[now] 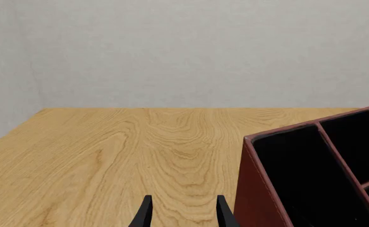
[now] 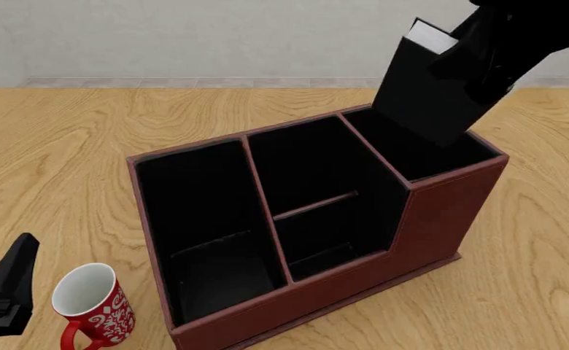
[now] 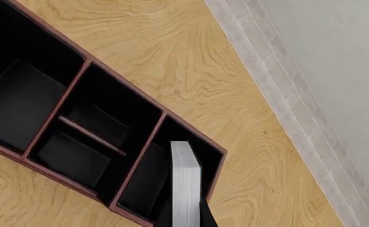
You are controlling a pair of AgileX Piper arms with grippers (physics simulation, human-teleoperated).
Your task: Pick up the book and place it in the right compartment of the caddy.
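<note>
Black book (image 2: 429,91) pinched by right fingers (image 3: 203,215), tilted above right compartment (image 2: 416,149); left fingers (image 1: 150,215) spread.

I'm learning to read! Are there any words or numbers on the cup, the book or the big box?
No words or numbers can be read anywhere.
Mug: only white swirly shapes on red, a pattern and not letters.
Book: its black cover shows blank, and its white pages show no print.
Caddy: plain red-brown outside, black inside, no label.
</note>
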